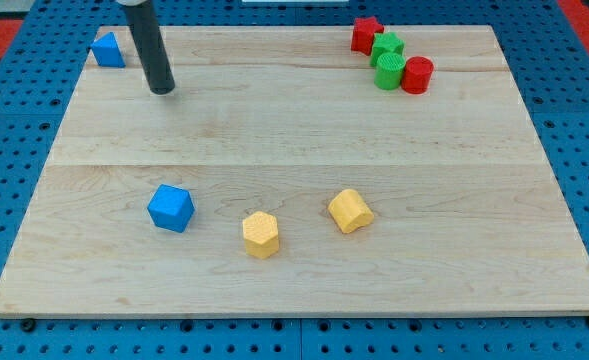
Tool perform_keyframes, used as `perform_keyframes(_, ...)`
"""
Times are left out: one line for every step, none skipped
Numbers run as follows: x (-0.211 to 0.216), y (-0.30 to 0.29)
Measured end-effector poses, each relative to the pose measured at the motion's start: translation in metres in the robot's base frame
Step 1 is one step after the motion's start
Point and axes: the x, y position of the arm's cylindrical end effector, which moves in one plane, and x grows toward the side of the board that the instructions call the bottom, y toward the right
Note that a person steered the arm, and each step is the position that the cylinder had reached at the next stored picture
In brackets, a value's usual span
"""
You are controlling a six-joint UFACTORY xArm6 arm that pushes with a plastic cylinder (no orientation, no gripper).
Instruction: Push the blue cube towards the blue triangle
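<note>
The small blue cube (170,208) sits on the pale wooden board (304,130) toward the view's lower left, turned so one corner faces the view's bottom; its top face looks lighter than its sides. Taking that cube as landmark: the blue triangle block (107,49) lies well apart from it, up at the board's top-left corner. My tip (162,90), the end of the straight dark rod, rests on the wood well above the cube, just to the right of the triangle, touching neither. There is no pincer on this rod, so nothing to open or close. To the cube's right, near it, stand a yellow hexagonal block (261,234) and, further right, a second yellow block (350,210). Far off toward the top right cluster a red star block (366,33), a green block (387,46), a green cylinder (390,73) and a red cylinder (417,75).
</note>
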Motion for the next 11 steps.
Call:
perform_keyframes(0.051, 0.026)
perform_keyframes(0.118, 0.039)
perform_keyframes(0.139, 0.062)
perform_keyframes(0.187, 0.063)
perform_keyframes(0.219, 0.048)
perform_keyframes(0.203, -0.016)
perform_keyframes(0.173, 0.022)
perform_keyframes(0.198, 0.04)
perform_keyframes(0.226, 0.064)
perform_keyframes(0.214, 0.084)
perform_keyframes(0.17, 0.067)
